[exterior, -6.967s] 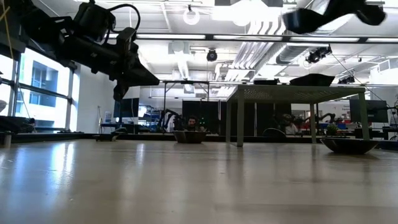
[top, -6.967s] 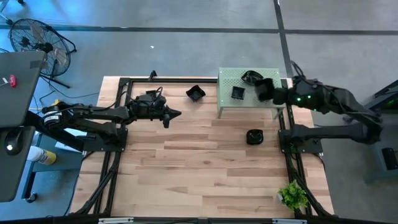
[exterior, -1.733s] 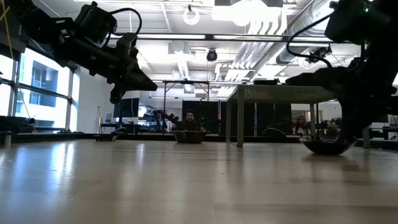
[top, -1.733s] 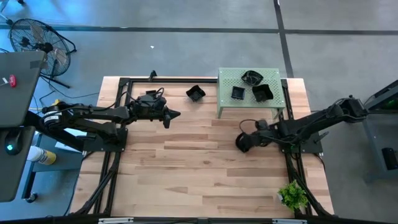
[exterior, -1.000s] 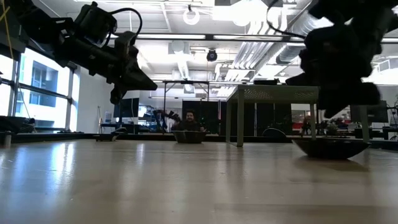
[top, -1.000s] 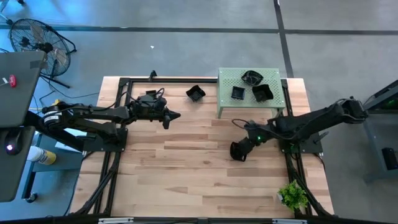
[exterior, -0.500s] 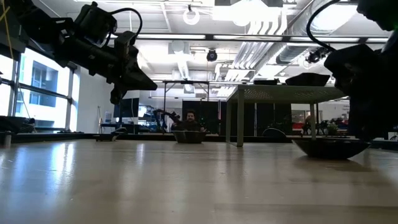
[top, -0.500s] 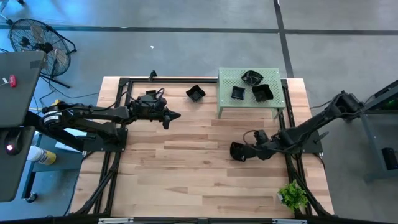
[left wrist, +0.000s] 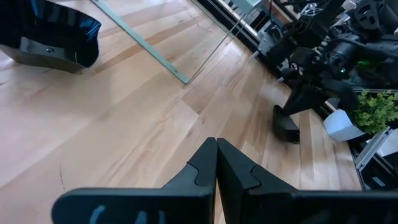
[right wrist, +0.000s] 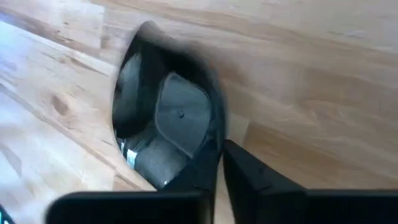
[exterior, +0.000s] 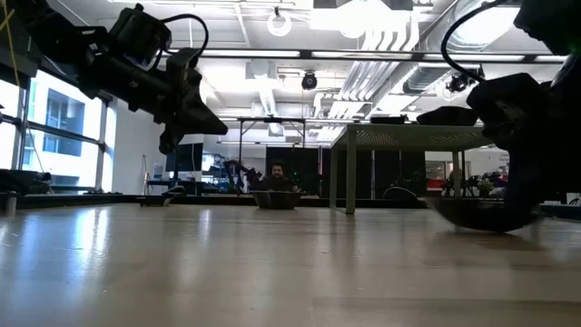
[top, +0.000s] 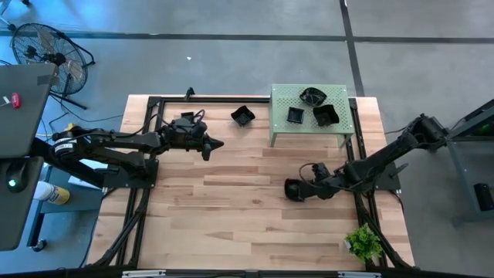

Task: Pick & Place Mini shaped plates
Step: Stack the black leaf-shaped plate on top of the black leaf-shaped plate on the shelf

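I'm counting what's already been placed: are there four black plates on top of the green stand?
No, the high view shows three black plates on the green stand; a fourth plate sits on the table beside it.

We logged five glossy black mini plates: three on the green stand (top: 282,116), one square (top: 242,116) beside it, one round (top: 293,189) mid-worktop.
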`<action>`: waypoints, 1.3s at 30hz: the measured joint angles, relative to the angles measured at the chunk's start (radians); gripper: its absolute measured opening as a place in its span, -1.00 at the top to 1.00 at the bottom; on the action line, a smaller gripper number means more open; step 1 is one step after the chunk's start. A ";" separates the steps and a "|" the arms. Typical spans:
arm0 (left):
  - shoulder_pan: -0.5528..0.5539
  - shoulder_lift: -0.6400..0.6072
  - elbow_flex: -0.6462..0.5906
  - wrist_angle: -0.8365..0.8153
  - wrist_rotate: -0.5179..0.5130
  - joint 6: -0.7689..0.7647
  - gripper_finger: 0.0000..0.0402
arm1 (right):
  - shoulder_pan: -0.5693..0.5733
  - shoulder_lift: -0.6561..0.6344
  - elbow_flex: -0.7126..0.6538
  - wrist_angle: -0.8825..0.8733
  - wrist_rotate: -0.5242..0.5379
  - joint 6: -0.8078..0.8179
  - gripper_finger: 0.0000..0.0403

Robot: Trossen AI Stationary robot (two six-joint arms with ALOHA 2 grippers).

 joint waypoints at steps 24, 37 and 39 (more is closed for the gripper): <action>0.000 0.000 0.000 -0.007 0.116 0.010 1.00 | -0.745 -0.168 0.702 -0.439 -0.253 -1.094 0.99; 0.000 0.000 0.000 0.000 0.106 0.053 1.00 | -1.403 0.292 1.325 -0.932 -0.433 -1.957 1.00; 0.000 0.000 0.000 0.000 0.106 0.053 1.00 | -1.444 0.362 1.375 -0.987 -0.434 -2.034 1.00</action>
